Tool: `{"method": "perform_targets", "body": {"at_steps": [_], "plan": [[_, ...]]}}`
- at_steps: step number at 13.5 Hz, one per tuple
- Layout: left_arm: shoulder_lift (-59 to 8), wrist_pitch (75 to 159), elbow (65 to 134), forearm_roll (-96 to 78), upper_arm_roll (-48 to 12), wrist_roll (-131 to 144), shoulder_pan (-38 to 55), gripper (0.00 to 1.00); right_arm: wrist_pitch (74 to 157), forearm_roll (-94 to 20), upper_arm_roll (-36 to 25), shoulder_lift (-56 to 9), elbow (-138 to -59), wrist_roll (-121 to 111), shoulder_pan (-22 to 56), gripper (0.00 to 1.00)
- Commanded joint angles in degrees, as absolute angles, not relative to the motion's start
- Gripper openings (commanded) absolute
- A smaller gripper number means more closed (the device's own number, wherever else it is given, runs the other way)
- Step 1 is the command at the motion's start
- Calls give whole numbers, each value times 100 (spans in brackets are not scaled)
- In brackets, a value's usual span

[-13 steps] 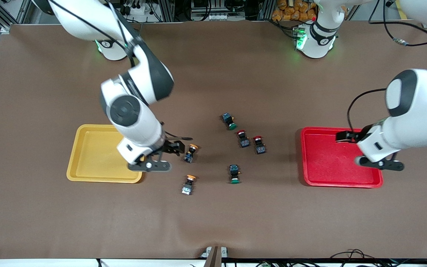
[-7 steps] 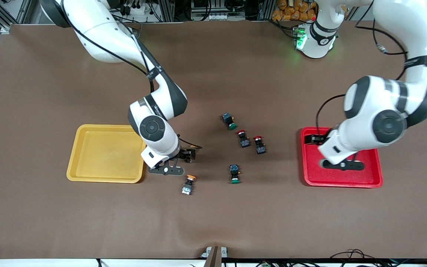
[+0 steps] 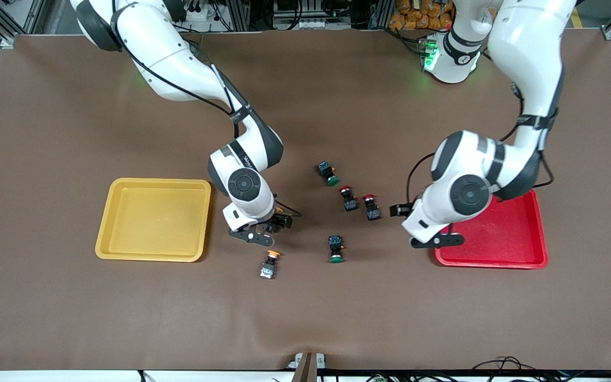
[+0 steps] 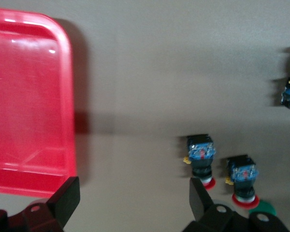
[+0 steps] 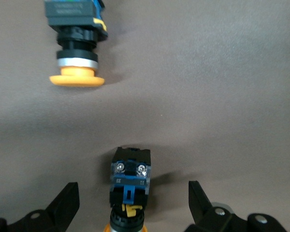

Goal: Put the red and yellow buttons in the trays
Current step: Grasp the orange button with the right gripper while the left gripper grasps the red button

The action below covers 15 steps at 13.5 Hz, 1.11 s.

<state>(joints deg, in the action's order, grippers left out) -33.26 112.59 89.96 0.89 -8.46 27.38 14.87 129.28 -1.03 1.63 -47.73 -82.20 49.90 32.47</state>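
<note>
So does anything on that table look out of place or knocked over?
Nothing looks spilled or broken. The buttons lie tipped on their sides rather than upright, such as the yellow button and the two red buttons. Both the yellow tray and the red tray sit flat, with nothing in them.

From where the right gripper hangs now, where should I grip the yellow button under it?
Grip the black-and-blue block body, likely from straight above. The yellow button lies on its side between the right gripper's open fingers, and its flat flanks face them; the round cap would likely slip.
</note>
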Motion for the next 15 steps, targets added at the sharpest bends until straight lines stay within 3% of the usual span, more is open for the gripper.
{"method": "perform_targets", "body": {"at_steps": [1,2,4,6,7,10,13,15], "plan": [[-3629,11530,8938,70,-826,3189,1695,100,13016,-123,123,-4816,-8209,5142,3270,100],[-3734,11618,8930,70,-826,3347,1731,100,13017,-123,123,-4825,-8209,5220,3270,97],[-3919,11864,8930,-104,-826,3550,1836,100,13008,-123,123,-4825,-8200,5588,3261,42],[-4060,12049,8938,-220,-826,3690,1881,100,12973,-123,123,-4825,-8174,5695,3243,11],[-4139,12128,8938,-211,-817,3831,1959,100,12955,-123,123,-4808,-8174,5704,3252,0],[-4341,12409,8947,-202,-817,4148,2109,100,12807,-123,141,-4659,-8147,5669,3217,0],[-4421,12454,9017,-176,-809,4228,2206,100,11396,-123,141,-4002,-7876,5625,3095,0],[-4403,12454,9053,-141,-809,4210,2197,62,10595,-132,158,-3422,-7761,5564,2875,0]]}}
